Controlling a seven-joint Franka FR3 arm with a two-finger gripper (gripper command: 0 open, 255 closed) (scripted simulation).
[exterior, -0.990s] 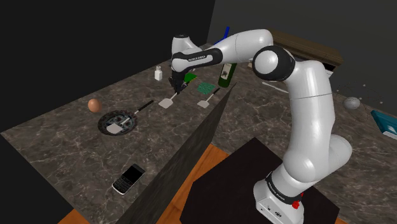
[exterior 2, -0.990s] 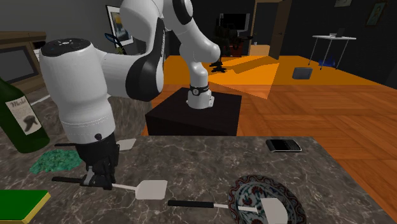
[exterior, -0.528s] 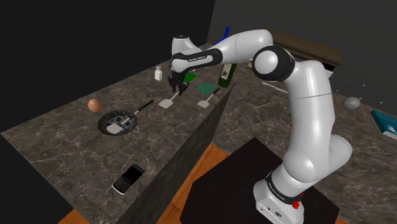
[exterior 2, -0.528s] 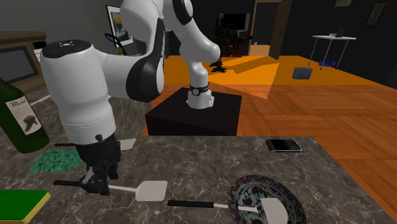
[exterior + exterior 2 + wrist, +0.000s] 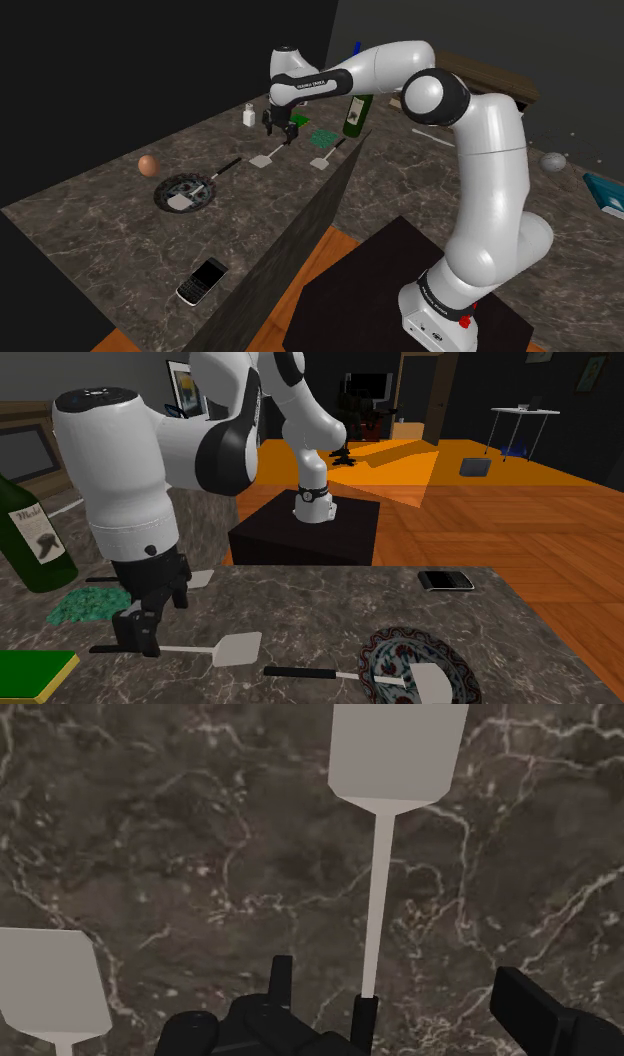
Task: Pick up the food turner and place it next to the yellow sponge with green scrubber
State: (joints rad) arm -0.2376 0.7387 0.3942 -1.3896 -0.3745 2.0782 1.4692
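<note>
Here the gripper (image 5: pixel 137 642) hovers with fingers spread, astride the food turner (image 5: pixel 225 649) handle without clasping it. The turner lies on the counter (image 5: pixel 330 602), the sponge (image 5: pixel 30 674) near its nine o'clock in the second exterior view.

Food turner (image 5: pixel 238 648) (pale blade, black handle) lying flat near green-topped sponge (image 5: pixel 33 673).

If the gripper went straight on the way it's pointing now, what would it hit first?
Likely the dark handle of the food turner, which lies between the gripper's open fingers, with the marbled counter beneath it. The fingers would straddle it, though depth is unclear.
</note>
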